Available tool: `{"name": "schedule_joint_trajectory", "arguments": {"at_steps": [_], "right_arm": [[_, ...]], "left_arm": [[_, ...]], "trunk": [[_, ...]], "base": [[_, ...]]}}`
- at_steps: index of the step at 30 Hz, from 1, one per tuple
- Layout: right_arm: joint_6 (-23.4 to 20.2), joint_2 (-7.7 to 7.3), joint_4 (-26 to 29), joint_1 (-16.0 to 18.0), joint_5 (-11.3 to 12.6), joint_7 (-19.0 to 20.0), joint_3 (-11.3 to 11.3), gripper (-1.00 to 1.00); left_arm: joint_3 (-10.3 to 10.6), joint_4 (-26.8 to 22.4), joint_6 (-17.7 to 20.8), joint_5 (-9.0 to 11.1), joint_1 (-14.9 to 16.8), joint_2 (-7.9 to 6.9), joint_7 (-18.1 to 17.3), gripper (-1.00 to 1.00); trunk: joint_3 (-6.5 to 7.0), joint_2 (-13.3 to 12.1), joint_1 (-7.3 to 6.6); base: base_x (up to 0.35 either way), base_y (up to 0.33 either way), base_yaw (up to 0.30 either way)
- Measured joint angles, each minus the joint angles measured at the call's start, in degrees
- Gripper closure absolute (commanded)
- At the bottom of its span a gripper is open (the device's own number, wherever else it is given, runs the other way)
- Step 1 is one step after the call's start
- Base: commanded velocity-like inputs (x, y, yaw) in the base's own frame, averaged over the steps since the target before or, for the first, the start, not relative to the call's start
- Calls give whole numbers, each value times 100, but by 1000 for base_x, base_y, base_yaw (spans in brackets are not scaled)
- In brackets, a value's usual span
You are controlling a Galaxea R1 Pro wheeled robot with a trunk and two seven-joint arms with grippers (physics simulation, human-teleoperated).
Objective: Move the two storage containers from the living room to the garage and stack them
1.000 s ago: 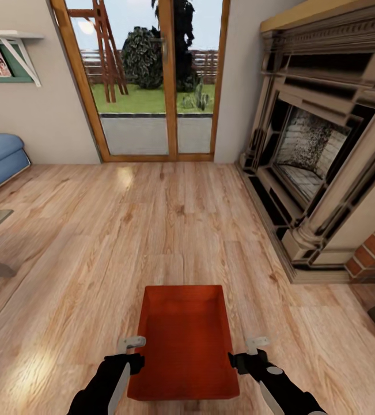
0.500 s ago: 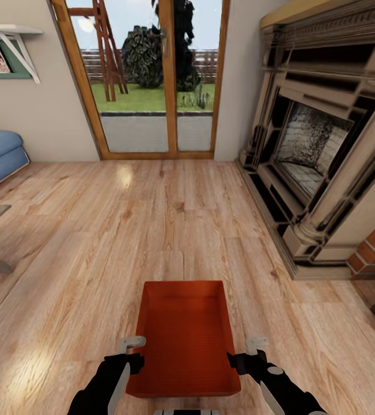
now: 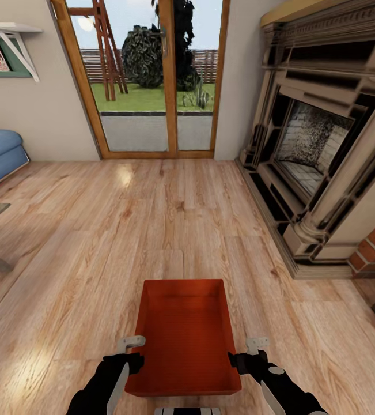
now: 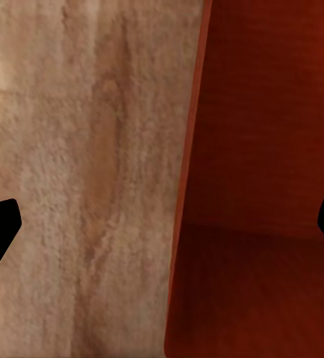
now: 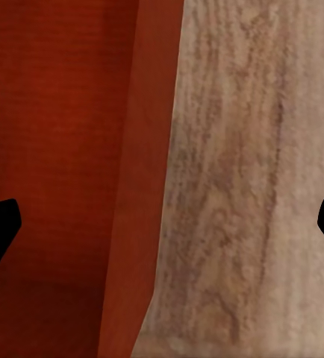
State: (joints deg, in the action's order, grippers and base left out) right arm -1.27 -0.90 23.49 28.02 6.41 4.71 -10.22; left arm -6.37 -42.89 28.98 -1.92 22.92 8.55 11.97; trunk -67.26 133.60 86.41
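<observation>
Low at six o'clock in my head view, one orange-red storage container [image 3: 181,337] sits between my two hands, its long walls straddled by them. My left hand [image 3: 131,353] is spread over the left wall, one finger inside the bin and one outside above the planks; my right hand [image 3: 249,353] is spread the same way over the right wall. Neither yet pinches the plastic, as far as I can tell.

Over the last second the whole room has slid slightly in view and the container has crept a little up the picture, so my body has shifted, not the bin. I judge I am settling for the two-handed lift, with the carry to the garage ahead.

The bin is shallow, lidless, rectangular, its walls plain and slightly tapered, its base finely ribbed. The living room floor [image 3: 170,219] is pale, glossy wood plank. At two o'clock stands a carved stone fireplace [image 3: 319,144]; at twelve, glazed doors [image 3: 152,80]; at nine, a blue sofa [image 3: 0,155].
</observation>
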Motion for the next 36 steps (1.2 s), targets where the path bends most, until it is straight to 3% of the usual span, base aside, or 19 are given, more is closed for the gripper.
{"name": "schedule_joint_trajectory", "arguments": {"at_steps": [20, 27, 36], "right_arm": [[-1, 16, -12, 0, 15, 144, -2, -100], [-8, 17, -12, 0, 465, 445, 0, -100], [-8, 17, -17, 0, 528, 454, 0, -100]], "left_arm": [[5, 6, 8, -10, 0, -27, -1, -100], [5, 9, 8, -8, 0, -26, -1, -100], [5, 9, 8, -8, 0, -26, -1, -100]], "trunk": [[0, 0, 0], [0, 0, 0], [0, 0, 0]], "base": [[0, 0, 0], [0, 0, 0], [0, 0, 0]]}}
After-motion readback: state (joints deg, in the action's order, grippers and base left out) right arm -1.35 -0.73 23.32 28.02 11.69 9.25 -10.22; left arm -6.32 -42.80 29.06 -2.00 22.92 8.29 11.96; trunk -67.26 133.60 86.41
